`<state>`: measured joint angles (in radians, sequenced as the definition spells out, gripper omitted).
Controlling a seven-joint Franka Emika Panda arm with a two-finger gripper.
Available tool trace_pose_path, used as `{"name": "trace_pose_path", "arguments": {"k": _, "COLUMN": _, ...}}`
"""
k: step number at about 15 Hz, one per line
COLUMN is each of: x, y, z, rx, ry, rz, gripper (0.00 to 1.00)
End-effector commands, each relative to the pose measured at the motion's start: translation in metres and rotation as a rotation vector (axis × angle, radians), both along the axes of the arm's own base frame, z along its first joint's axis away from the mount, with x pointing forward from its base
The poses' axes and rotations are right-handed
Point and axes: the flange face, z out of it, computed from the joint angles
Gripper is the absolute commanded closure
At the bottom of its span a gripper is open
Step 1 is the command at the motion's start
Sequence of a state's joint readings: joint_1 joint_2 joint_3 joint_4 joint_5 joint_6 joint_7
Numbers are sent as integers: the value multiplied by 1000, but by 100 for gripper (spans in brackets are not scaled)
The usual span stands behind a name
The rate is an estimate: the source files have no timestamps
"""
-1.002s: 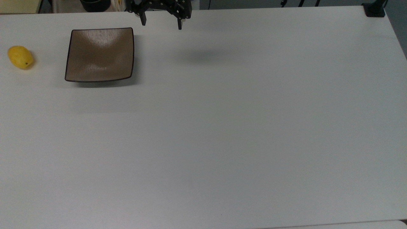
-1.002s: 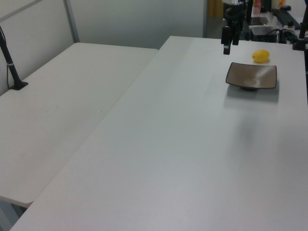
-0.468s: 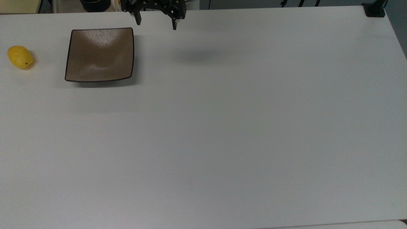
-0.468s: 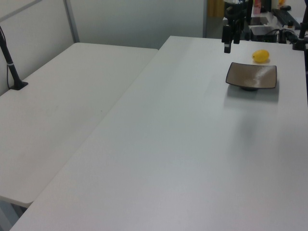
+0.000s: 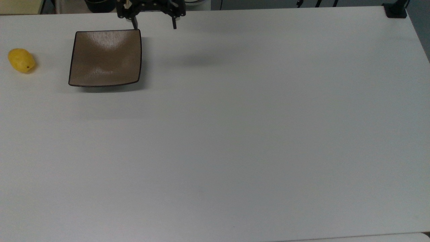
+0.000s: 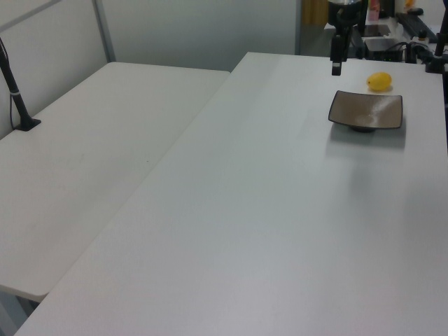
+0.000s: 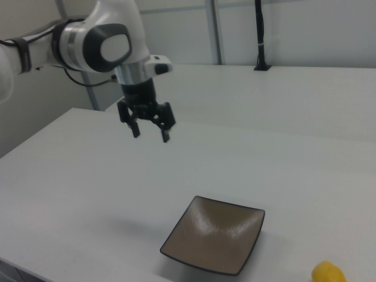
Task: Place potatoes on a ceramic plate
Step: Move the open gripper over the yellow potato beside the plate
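The potato (image 5: 21, 60) lies on the white table (image 5: 235, 134) at the far left of the top view, a bright yellow-orange oval with a small dark spot on its lower right side. We record it as resting directly on the tabletop, apart from the ceramic plate (image 5: 105, 57) and to the top view's left of it. In the left view the potato (image 6: 379, 82) sits just beyond the plate (image 6: 366, 110), toward the far edge of the table; in the right view the potato (image 7: 329, 274) appears at the bottom edge, to the right view's right of the plate (image 7: 214, 242).

The plate is square, brown and glossy with a thin dark rim and slightly upturned corners. We find nothing on it. It casts a shadow on the table along its near edge in the top view.

The gripper (image 5: 154, 23) hangs above the table near the top edge of the top view, its one finger above the plate's upper right corner and the other further to the top view's right. In the right view the gripper (image 7: 150, 133) is well above the tabletop, beyond the plate and to the right view's left of it, pointing down. Its two fingers stand wide apart, and we see nothing between them. In the left view the gripper (image 6: 337, 68) hangs just beyond the plate's left corner, clear of both plate and potato.

A second white table (image 6: 84, 168) adjoins the first on the left view's left.
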<state>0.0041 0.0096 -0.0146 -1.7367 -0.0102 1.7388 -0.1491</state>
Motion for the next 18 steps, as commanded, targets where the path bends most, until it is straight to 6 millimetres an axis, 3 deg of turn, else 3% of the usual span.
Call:
{"name": "trace_pose_path", "arguments": {"k": 1, "x": 13, "y": -43, "z": -18, "rx": -40, "ry": -40, "rz": 118, "gripper": 0}}
{"name": "trace_pose_path", "arguments": {"k": 6, "x": 12, "y": -117, "z": -32, "rx": -130, "ry": -21, "rz": 285, "gripper": 0}}
{"name": "trace_pose_path", "arguments": {"k": 9, "x": 8, "y": -174, "z": -42, "rx": -164, "ry": -32, "rz": 360, "gripper": 0}}
{"name": "trace_pose_path", "arguments": {"k": 12, "x": -5, "y": -230, "z": -66, "rx": -202, "ry": -42, "rz": 459, "gripper": 0}}
{"name": "trace_pose_path", "arguments": {"k": 18, "x": -13, "y": -296, "z": -112, "rx": -251, "ry": 6, "rz": 564, "gripper": 0}}
